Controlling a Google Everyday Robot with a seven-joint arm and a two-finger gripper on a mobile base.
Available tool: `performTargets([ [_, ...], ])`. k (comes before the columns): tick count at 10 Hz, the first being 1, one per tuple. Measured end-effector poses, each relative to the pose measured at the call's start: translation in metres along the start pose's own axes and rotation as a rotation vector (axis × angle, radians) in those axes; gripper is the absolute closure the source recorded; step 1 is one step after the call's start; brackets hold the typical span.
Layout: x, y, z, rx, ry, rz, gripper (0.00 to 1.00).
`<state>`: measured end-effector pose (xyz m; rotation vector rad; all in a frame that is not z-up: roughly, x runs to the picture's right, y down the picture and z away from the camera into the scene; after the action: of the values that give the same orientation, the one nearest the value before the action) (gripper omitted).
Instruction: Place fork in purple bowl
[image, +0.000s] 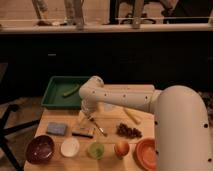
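The pincer (88, 115) is being held low over the middle of the wooden table (62, 116), pointing down from the bent white arm (120, 98), right at the upper end of the fork (98, 127). Whether it is being kept wide, narrow or closed on anything cannot be told from this view.

At far left, part of a dark chair (7, 127) is being shown beside the table. The purple bowl (40, 148) is being seen at the table's front left corner, well apart from the fork. Behind it a blue-grey sponge (57, 128) is being displayed flat, and farther back a green tray (55, 97) is being occupied by a curved green item (71, 90). A small white bowl (70, 147) is being seen just right of the purple bowl.

A dark block (82, 132) is being shown just left of the fork, which is being seen lying slantwise on the tabletop, running down and to the right from beneath the pincer.

Along the front edge, a small green cup (96, 149) and a round orange fruit (121, 148) are being lined up. Behind them a dark cluster of grapes (129, 131) and a pale yellow stick (131, 116) are being shown. At front right an orange-red bowl (146, 153) is being partly covered by the robot's white body (182, 130).
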<state>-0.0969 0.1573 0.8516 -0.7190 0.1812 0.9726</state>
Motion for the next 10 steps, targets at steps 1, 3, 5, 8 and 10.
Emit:
performTargets([
  [1, -0.006, -0.001, 0.002, -0.007, 0.002, 0.007, 0.20],
  [3, -0.017, 0.000, 0.001, -0.010, -0.003, 0.013, 0.20],
  [5, -0.025, 0.002, 0.002, 0.012, -0.012, 0.043, 0.20],
  [8, -0.030, 0.006, 0.010, 0.048, -0.012, 0.092, 0.20],
  [10, -0.032, 0.009, 0.017, 0.060, -0.007, 0.100, 0.20],
])
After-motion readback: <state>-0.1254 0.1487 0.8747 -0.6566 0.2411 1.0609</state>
